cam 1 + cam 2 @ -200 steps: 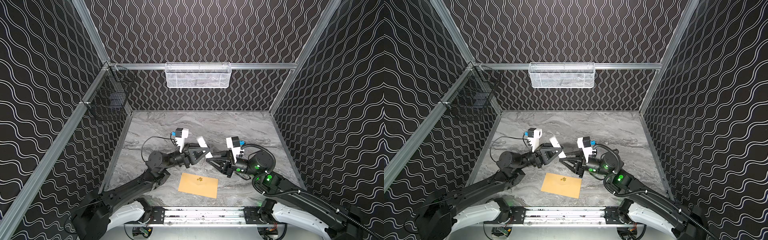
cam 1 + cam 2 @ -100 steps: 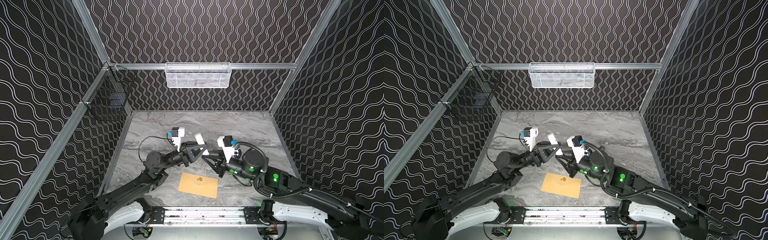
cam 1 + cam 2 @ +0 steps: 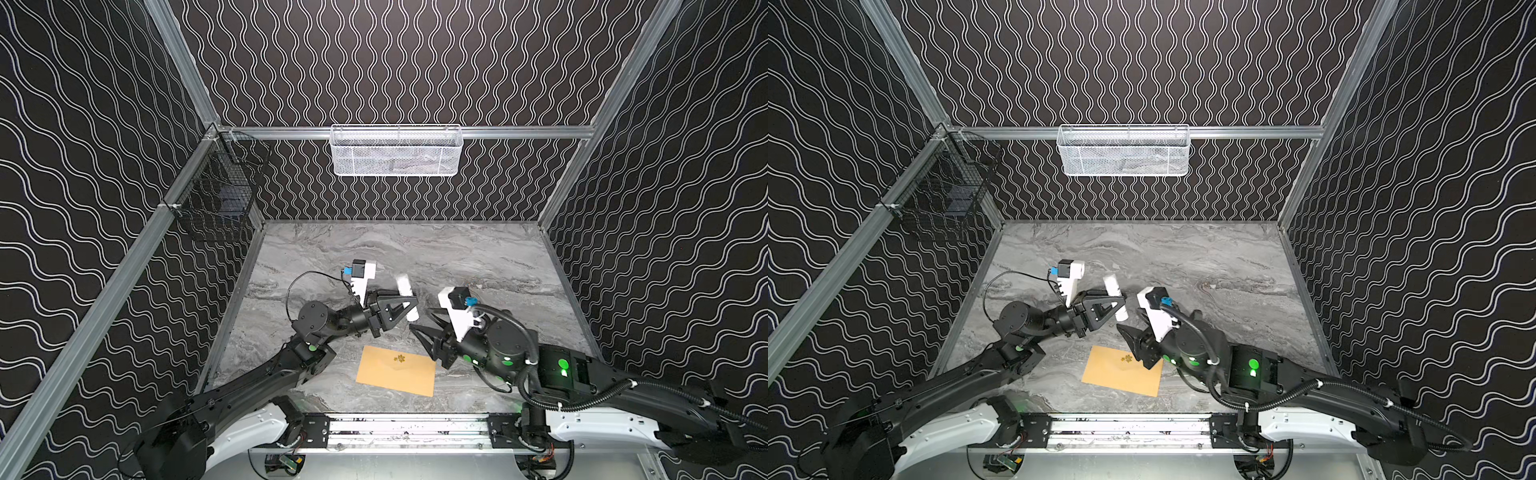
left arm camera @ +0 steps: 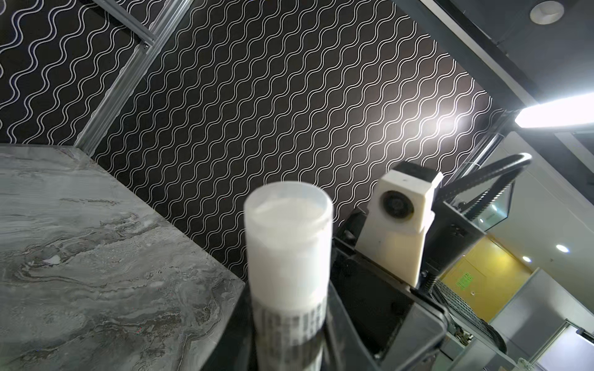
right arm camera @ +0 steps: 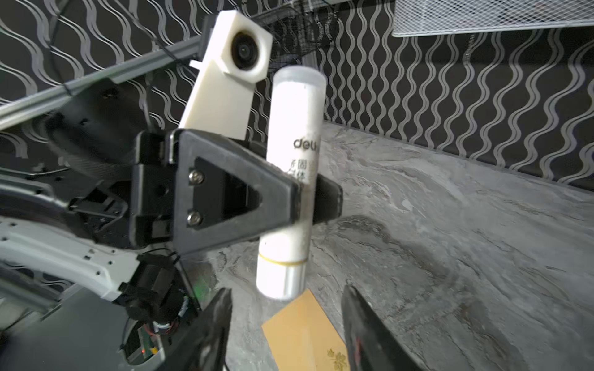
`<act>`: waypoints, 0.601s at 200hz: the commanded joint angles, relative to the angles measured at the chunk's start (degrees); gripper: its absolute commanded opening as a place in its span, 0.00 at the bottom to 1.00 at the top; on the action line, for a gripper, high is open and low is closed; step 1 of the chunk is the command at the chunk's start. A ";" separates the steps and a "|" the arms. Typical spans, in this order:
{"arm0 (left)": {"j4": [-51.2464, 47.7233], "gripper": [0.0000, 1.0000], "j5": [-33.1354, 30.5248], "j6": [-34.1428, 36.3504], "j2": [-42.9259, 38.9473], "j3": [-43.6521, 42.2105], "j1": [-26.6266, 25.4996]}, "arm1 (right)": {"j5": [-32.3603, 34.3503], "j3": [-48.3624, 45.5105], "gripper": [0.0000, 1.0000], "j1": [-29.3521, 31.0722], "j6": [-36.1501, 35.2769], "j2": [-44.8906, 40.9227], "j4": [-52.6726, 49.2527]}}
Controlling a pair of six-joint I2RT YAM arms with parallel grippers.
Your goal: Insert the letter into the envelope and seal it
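The tan envelope (image 3: 397,371) (image 3: 1121,372) (image 5: 305,334) lies flat near the table's front, flap down, with a gold flower mark on it. The letter is out of view. My left gripper (image 3: 411,305) (image 3: 1121,305) (image 4: 289,321) (image 5: 308,199) hovers behind the envelope, shut on a white glue stick (image 3: 402,282) (image 3: 1112,284) (image 4: 289,250) (image 5: 294,128) that it holds roughly upright by the middle. My right gripper (image 3: 419,319) (image 3: 1128,321) (image 5: 286,308) is open just below and to the right of the stick's lower end, touching nothing.
A white mesh basket (image 3: 397,151) hangs on the back wall and a black wire basket (image 3: 216,199) on the left wall. The grey marble table (image 3: 478,257) is bounded by patterned walls. A metal rail (image 3: 407,428) runs along the front edge.
My right gripper was closed at the stick's lower end; it has opened and drawn back slightly. The left gripper has kept its hold and shifted a little left.
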 commanded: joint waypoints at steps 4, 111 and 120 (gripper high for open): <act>0.75 0.00 1.18 0.91 0.15 0.59 0.04 | -23.59 -4.05 0.61 -6.99 4.26 -2.26 12.72; 3.20 0.00 1.21 -0.35 0.51 0.25 0.04 | -53.42 -9.20 0.63 -25.37 13.43 1.12 27.01; 3.28 0.00 1.34 -0.40 0.52 0.16 0.04 | -53.43 -9.03 0.62 -25.44 13.30 1.63 27.03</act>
